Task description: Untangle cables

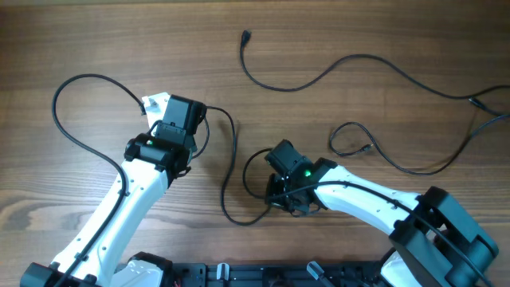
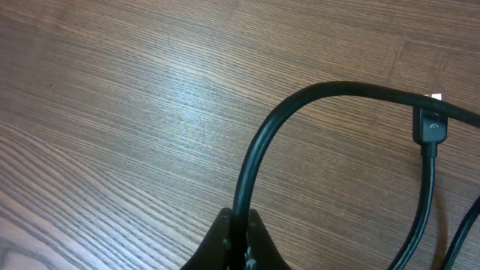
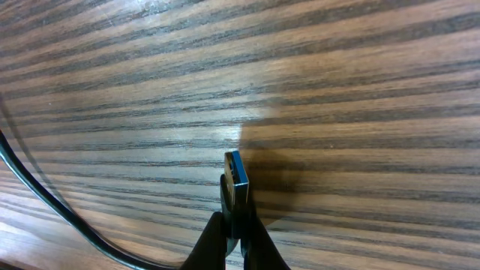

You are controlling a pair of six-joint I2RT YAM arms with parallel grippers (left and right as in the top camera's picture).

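Observation:
My left gripper (image 1: 162,106) is shut on a black cable (image 2: 255,150). In the left wrist view that cable rises from the jaws (image 2: 241,225) and arcs right over a black plug (image 2: 431,131). My right gripper (image 1: 276,154) is shut on a flat blue-tipped plug (image 3: 237,176), which sticks out of the jaws (image 3: 236,217) just above the wood. A thin black cord (image 1: 232,159) runs from beside the left gripper down and round to the right gripper. A long cord (image 1: 358,57) with a plug end (image 1: 245,35) snakes across the back. Another cord (image 1: 414,170) curls at mid right.
A black wire (image 1: 57,112) loops out to the left of the left arm and joins it. The wooden table (image 1: 96,32) fills all the views. The arm bases and a black rail (image 1: 239,275) lie along the front edge. A cord (image 3: 45,199) curves past the right gripper's left side.

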